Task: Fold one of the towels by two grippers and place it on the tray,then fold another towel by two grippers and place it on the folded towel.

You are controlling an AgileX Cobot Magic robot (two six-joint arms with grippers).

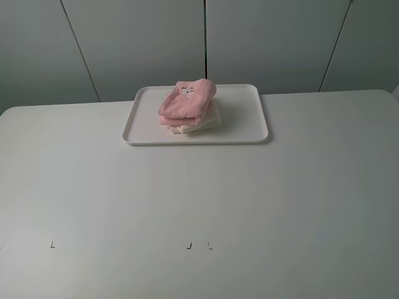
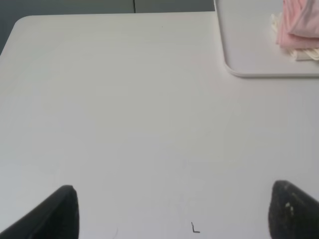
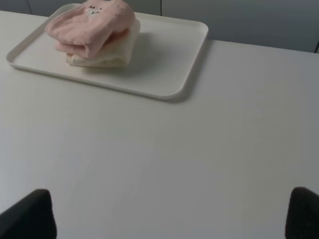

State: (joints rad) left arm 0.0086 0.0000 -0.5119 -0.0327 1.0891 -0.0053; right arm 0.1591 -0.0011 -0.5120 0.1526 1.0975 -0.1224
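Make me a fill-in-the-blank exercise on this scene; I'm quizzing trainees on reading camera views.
1. The pink towel lies on top of the ____ towel.
2. Both towels sit on the white ____.
3. Both towels are ____, not spread flat.
4. The left pincer and right pincer both stand ____, holding nothing.

Missing words: cream; tray; folded; open

- A broad white table (image 1: 199,205) fills most of the room in sight, its top matte and evenly lit.
- Small dark corner marks (image 1: 52,245) sit on the tabletop near its front edge; one lies between the left fingertips.
- Behind the table stands a wall (image 1: 143,43) of grey-green panels, split by thin dark seams.
- Light is soft, with faint shadows only.
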